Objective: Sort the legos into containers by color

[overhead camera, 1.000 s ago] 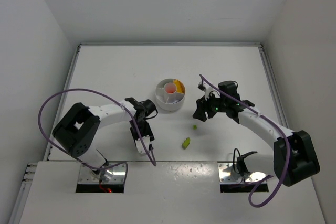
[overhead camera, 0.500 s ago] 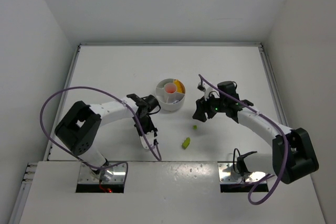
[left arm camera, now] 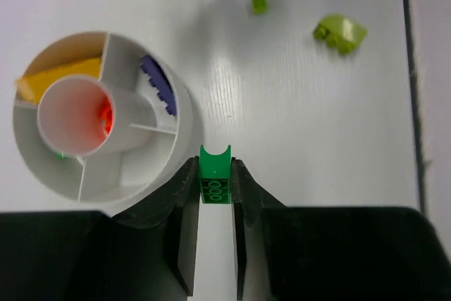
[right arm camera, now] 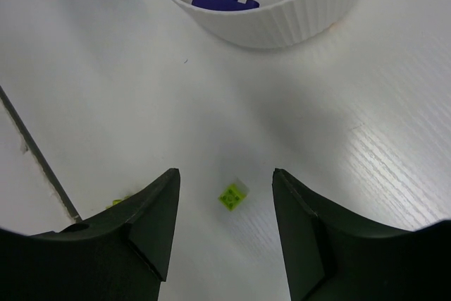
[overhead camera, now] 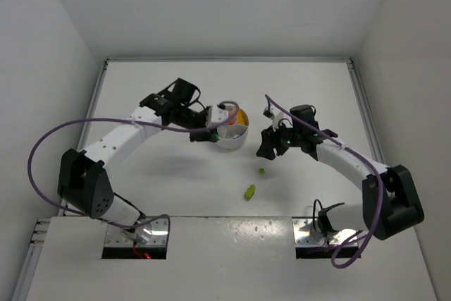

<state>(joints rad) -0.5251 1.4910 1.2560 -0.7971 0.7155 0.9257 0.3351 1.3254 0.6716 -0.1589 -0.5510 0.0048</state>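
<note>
Left hand (left arm camera: pixel 213 168): pinched shut on a green brick (left arm camera: pixel 214 187), which sits between the fingertips just outside the rim of the dish (left arm camera: pixel 144 160).
Right hand (right arm camera: pixel 224 174): spread wide with nothing in it, hanging to the right of the dish over a small lime brick (right arm camera: pixel 233 194).
Dish: a red-orange bit (left arm camera: pixel 104 116) in the centre well; a yellow-orange piece (left arm camera: pixel 53 79) in one wedge; a purple brick (left arm camera: pixel 158 84) in the wedge facing the right hand.
Bench (overhead camera: pixel 162 89): the small lime brick lies near the dish; a bigger lime piece (left arm camera: pixel 340 33) lies farther from the dish, apart from the small one.
</note>
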